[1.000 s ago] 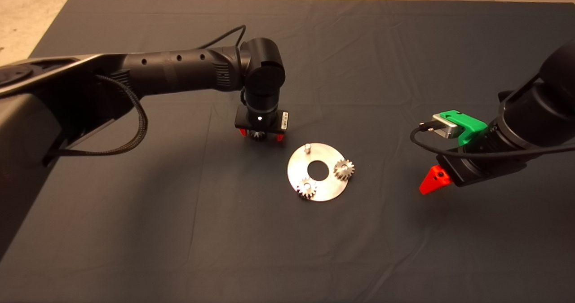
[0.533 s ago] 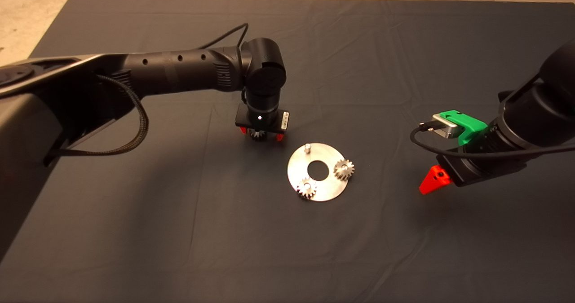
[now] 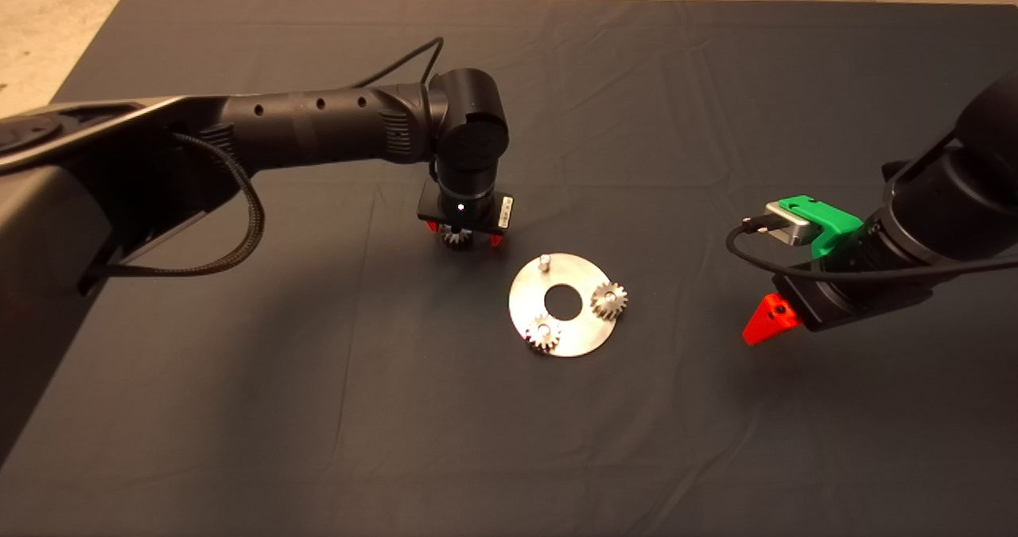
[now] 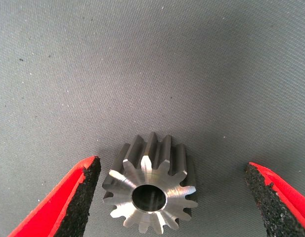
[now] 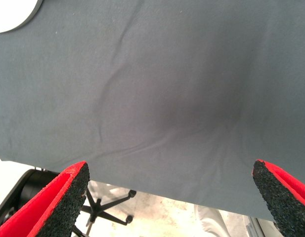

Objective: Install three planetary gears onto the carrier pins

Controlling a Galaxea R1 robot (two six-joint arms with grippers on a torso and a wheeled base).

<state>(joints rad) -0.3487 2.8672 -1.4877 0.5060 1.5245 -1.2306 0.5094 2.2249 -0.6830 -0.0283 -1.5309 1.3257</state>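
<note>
A silver carrier disc (image 3: pixel 566 326) lies mid-mat with three pins. Two planetary gears (image 3: pixel 608 300) (image 3: pixel 544 333) sit on pins; the third pin (image 3: pixel 545 263) stands bare at the disc's far edge. A third gear (image 4: pixel 150 193) lies flat on the mat to the disc's upper left, also seen under the wrist (image 3: pixel 457 239). My left gripper (image 4: pixel 172 197) hangs straight over it, open, its fingers (image 4: pixel 78 197) on either side and apart from the teeth. My right gripper (image 5: pixel 172 202) is open and holds nothing, hovering right of the disc (image 3: pixel 767 318).
The dark mat (image 3: pixel 318 410) is wrinkled and covers most of the table; bare floor shows beyond its far edge. In the right wrist view a rolling chair base (image 5: pixel 100 210) stands on the floor past the mat edge, and a sliver of the disc (image 5: pixel 14 12) shows in one corner.
The left arm has drifted very slightly on the level over the loose gear. The right arm, disc and mounted gears have not moved.
</note>
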